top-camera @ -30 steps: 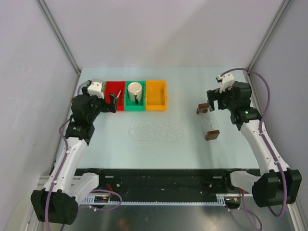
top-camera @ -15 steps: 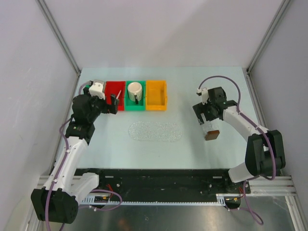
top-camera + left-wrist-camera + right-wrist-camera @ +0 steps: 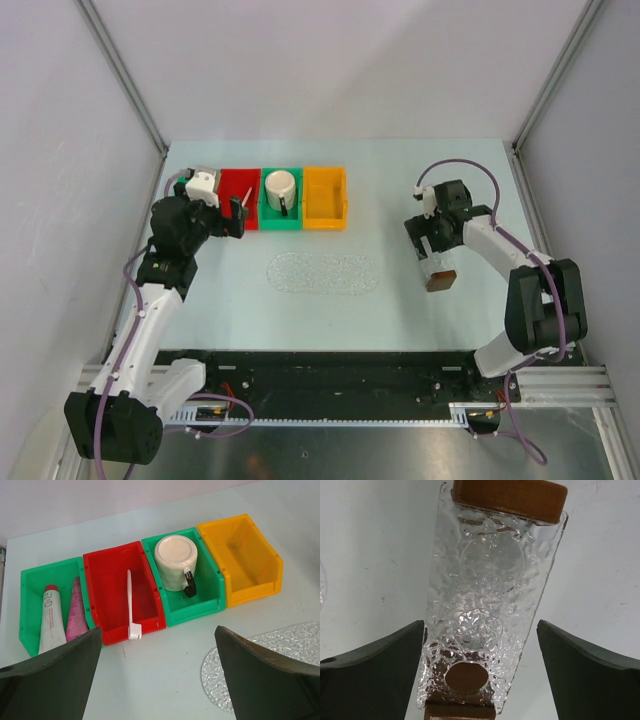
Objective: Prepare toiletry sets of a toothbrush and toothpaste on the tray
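Note:
The white toothbrush (image 3: 130, 602) lies in the red bin (image 3: 107, 577), head toward the near rim. The pink toothpaste (image 3: 76, 614) lies in the leftmost green bin (image 3: 35, 580) beside a white tube (image 3: 50, 617). My left gripper (image 3: 157, 630) is open and empty, above the table just in front of these bins; in the top view it (image 3: 238, 211) hangs at the red bin (image 3: 237, 184). The clear tray (image 3: 490, 580) with brown end blocks lies on the right (image 3: 439, 270). My right gripper (image 3: 480, 625) is open, its fingers straddling the tray.
A cream mug (image 3: 175, 562) lies in the second green bin (image 3: 210, 602), and an orange bin (image 3: 245, 560) stands empty to its right. The oval clear textured mat (image 3: 323, 272) lies mid-table, between both arms.
My right arm swung from the back right down over the tray's far end, then shifted slightly. The left arm has barely moved.

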Motion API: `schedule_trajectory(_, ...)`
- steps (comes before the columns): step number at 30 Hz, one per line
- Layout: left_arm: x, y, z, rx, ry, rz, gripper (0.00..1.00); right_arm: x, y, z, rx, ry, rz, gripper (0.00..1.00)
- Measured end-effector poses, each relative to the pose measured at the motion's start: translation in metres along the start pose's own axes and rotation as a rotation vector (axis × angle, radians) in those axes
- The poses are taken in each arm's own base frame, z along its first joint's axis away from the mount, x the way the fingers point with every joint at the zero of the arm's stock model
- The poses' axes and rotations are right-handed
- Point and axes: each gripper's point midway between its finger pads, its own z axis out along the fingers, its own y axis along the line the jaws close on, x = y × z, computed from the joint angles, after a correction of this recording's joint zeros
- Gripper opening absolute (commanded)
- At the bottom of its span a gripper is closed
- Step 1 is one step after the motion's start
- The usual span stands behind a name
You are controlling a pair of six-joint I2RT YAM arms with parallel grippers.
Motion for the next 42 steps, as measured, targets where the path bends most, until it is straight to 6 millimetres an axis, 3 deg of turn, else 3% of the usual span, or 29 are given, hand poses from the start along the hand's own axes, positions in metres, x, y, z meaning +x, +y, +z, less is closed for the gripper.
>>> schedule_trajectory(4, 0.000, 0.000, 0.000, 0.000, 0.000, 0.001, 1.00, 0.006, -0.002, 0.009, -0.031, 0.027, 0.017, 0.98)
schedule_trajectory(7, 0.000, 0.000, 0.000, 0.000, 0.000, 0.007, 1.00, 0.007, -0.002, 0.017, -0.058, 0.042, 0.016, 0.90)
schedule_trajectory(14, 0.000, 0.001, 0.000, 0.000, 0.001, 0.015, 1.00, 0.005, 0.002, 0.016, -0.092, 0.046, -0.054, 0.61)
schedule_trajectory(20, 0.000, 0.001, 0.000, 0.000, 0.001, 0.017, 1.00, -0.007, 0.008, 0.008, -0.127, 0.028, -0.168, 0.47)
schedule_trajectory(25, 0.000, 0.001, 0.000, -0.001, 0.001, 0.021, 1.00, -0.029, 0.016, -0.005, -0.157, -0.036, -0.258, 0.43)
schedule_trajectory(29, 0.000, 0.001, 0.000, -0.003, 0.002, 0.023, 1.00, -0.054, 0.039, -0.025, -0.221, -0.130, -0.362, 0.41)
schedule_trajectory(33, 0.003, 0.002, 0.002, -0.003, 0.010, 0.022, 1.00, -0.072, 0.080, -0.042, -0.312, -0.217, -0.502, 0.40)
schedule_trajectory(42, 0.008, 0.008, 0.005, -0.030, 0.031, 0.030, 1.00, -0.070, 0.176, -0.059, -0.517, -0.325, -0.873, 0.30)
